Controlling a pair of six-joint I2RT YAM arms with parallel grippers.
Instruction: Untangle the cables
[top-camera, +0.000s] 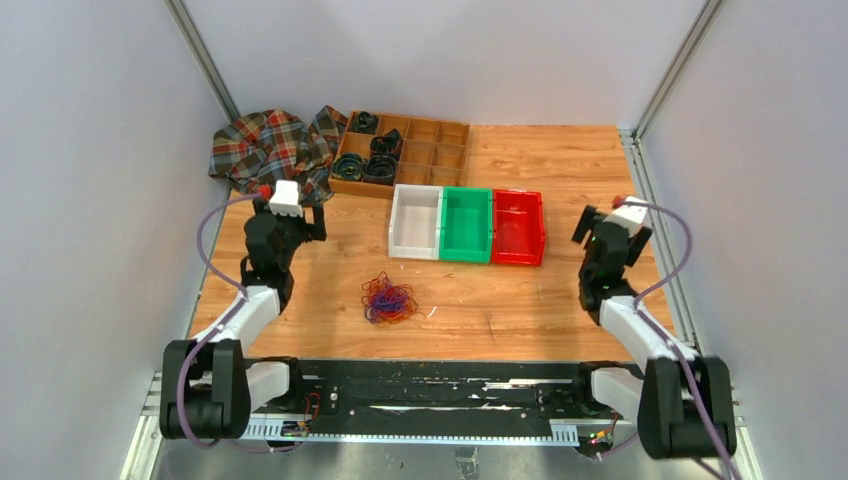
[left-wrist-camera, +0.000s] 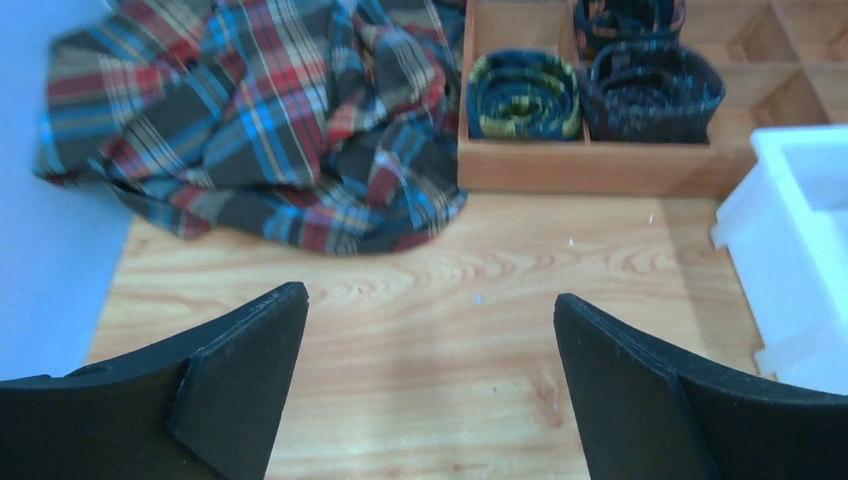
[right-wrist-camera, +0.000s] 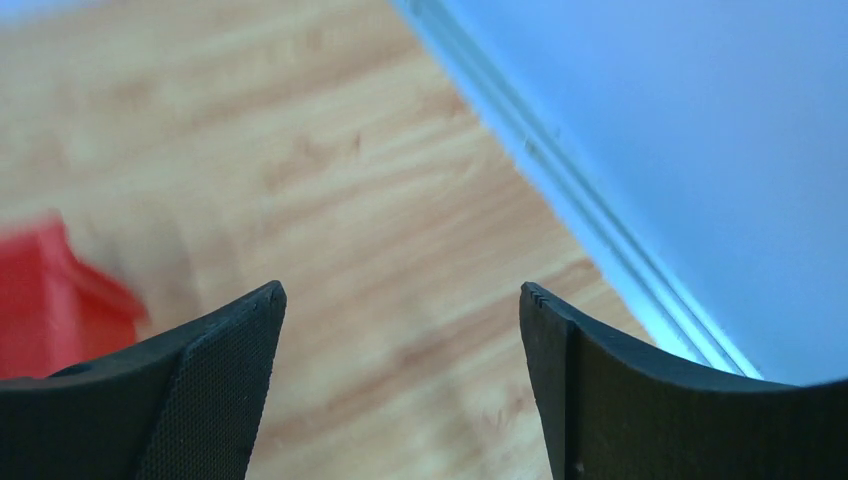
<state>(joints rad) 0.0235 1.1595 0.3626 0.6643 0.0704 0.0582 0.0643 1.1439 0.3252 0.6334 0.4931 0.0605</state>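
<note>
**Tangled cables lying loose on the counter, both end effectors standing wide apart**

The cables are lying in one roughly round, loopy clump on the wood-grain counter. They are sitting on the arm-base side of the green bin, a little toward the left arm. The strands are thin and string-like, showing three colours: red, orange-tan and purple-blue. They are curling over each other so tightly that no long axis or pointing direction can be told, nor how many strands there are.

Three smooth rectangular plastic bins are standing in one touching row: the white bin on the green bin's left, the red bin on its right. Beyond the green bin, toward the far left, a wooden divided tray is holding four dark coiled rolls. A crumpled plaid cloth is lying against that tray's left side.

The left end effector is hovering left of the white bin, matte black fingers spread apart and gripping nothing. The right end effector is hovering right of the red bin, its textured fingers likewise spread and empty.
</note>
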